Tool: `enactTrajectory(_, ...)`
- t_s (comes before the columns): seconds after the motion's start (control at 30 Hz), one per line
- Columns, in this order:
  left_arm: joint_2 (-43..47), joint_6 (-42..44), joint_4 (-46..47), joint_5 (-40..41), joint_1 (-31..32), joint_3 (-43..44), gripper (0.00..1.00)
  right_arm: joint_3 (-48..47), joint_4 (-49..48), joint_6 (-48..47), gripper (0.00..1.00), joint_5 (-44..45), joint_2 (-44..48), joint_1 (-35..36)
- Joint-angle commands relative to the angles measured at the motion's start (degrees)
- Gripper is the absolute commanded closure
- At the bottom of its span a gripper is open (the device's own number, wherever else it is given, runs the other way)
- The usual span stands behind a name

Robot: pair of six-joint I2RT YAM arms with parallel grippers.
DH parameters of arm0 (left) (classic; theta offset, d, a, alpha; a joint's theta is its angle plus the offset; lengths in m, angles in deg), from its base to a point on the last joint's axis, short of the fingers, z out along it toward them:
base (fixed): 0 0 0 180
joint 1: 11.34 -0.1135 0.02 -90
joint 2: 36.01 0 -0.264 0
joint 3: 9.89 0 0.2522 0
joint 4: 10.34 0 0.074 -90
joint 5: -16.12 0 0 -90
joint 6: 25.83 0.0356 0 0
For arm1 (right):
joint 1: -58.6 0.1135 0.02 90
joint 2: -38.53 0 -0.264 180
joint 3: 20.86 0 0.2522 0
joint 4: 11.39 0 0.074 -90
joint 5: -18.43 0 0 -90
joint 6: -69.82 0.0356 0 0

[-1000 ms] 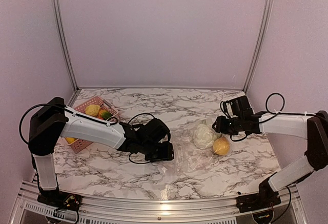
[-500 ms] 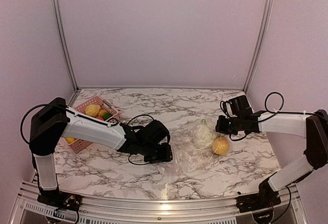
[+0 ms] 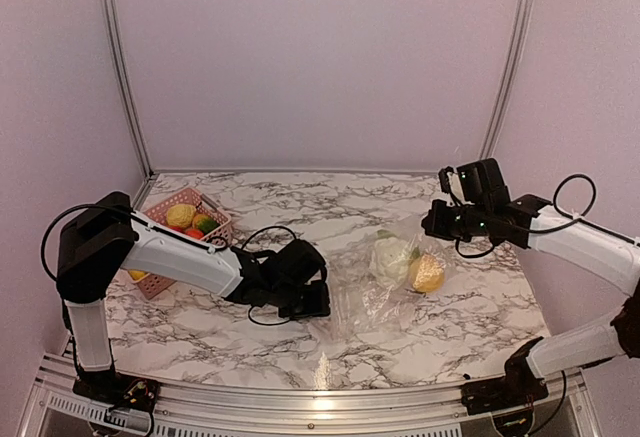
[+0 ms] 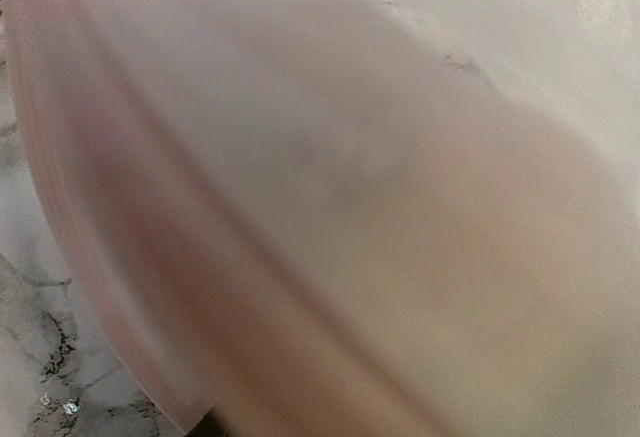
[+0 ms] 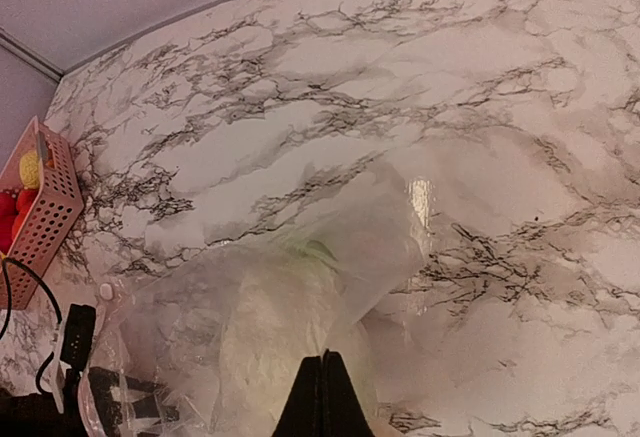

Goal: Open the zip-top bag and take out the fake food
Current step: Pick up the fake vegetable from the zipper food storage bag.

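The clear, crinkly zip-top bag [image 3: 365,302] lies mid-table, its right end pulled up. Inside it sit pieces of fake food: a whitish lumpy one [image 3: 390,257] and a yellow-orange round one [image 3: 427,273]. My right gripper [image 3: 432,225] is shut on the bag's raised plastic; in the right wrist view its fingertips [image 5: 322,362] pinch the film [image 5: 380,237] above the whitish piece [image 5: 270,347]. My left gripper [image 3: 312,302] rests at the bag's left end. Blurred pinkish plastic [image 4: 350,207] fills the left wrist view and hides the jaws.
A pink slatted basket [image 3: 165,207] stands at the back left with more fake food in it, a yellow piece [image 3: 180,215] and a green and red one [image 3: 203,224]. It also shows at the left edge of the right wrist view as the basket [image 5: 45,207]. Walls enclose the table.
My right gripper has closed on the bag and risen up and to the right, lifting that end and shifting the two pieces inside. The left gripper has edged slightly left.
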Motion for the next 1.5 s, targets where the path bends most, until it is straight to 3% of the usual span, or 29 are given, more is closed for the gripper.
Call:
enactTrajectory(0.0, -0.54, -0.54, -1.98, 0.85, -0.31, -2.72, 0.53, -5.28, 3.89, 1.17, 1.00, 3.50, 3.11, 2.19)
enactTrajectory(0.33, -0.17, -0.13, -0.52, 0.57, -0.32, -3.00, 0.47, -8.92, 8.12, 1.12, 1.00, 2.46, 6.01, 2.86)
enactTrajectory(1.03, 1.57, 1.09, -0.50, 1.42, -0.32, -2.70, 0.44, -0.97, 9.82, 1.25, 0.99, 11.26, 1.10, 2.83)
enactTrajectory(1.13, 1.67, 1.26, -0.48, 1.28, -0.30, -2.61, 0.44, -0.37, 9.99, 1.30, 0.92, 11.82, 0.85, 2.92)
enactTrajectory(1.3, 1.72, 1.53, -0.64, 1.17, -0.23, -2.21, 0.44, -1.63, 12.28, 0.68, 0.68, 13.97, 1.23, 2.88)
enactTrajectory(1.47, 1.59, 1.94, -1.28, 1.15, -0.23, -1.31, 0.44, -4.15, 15.45, 0.28, 0.61, 17.91, 1.38, 3.81)
